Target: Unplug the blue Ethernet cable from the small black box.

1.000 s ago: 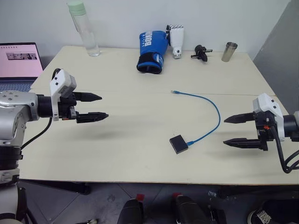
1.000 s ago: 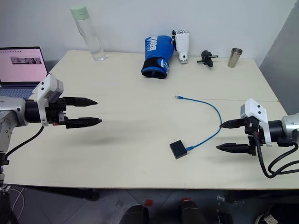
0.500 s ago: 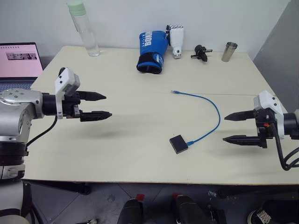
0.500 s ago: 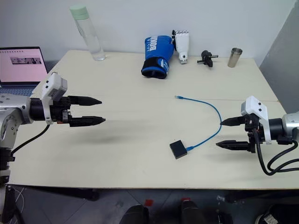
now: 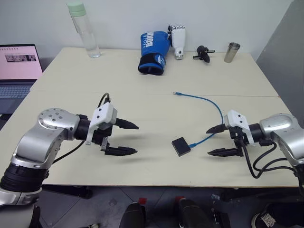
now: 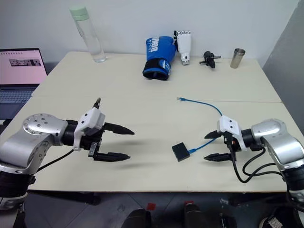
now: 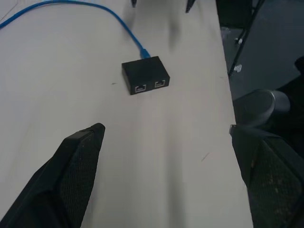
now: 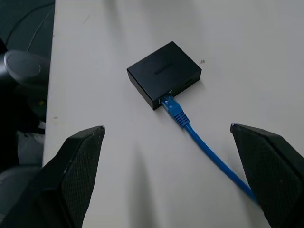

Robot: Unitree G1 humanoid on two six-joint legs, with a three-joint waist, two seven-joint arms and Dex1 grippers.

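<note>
The small black box (image 5: 181,146) lies flat near the table's front, at the middle. The blue Ethernet cable (image 5: 216,111) is plugged into its right edge (image 8: 172,105) and arcs back to a free plug (image 5: 177,94) farther up the table. My left gripper (image 5: 137,139) hovers open a short way left of the box, pointing at it; two empty ports (image 7: 148,86) face it. Just right of the box my right gripper (image 5: 208,142) is open, its fingers either side of the cable's near end, touching nothing.
Along the table's far edge stand a water bottle (image 5: 83,28), a blue boxing glove (image 5: 153,52), a white robot hand (image 5: 178,40), a black knobbed gadget (image 5: 203,52) and a metal cup (image 5: 232,52). A laptop (image 5: 19,66) sits at the left. The table's front edge (image 5: 156,183) runs a short way in front of the box.
Both arms have swung inward and down toward the box, the left gripper to the right and the right gripper to the left. Both stay open. Box and cable have not moved.
</note>
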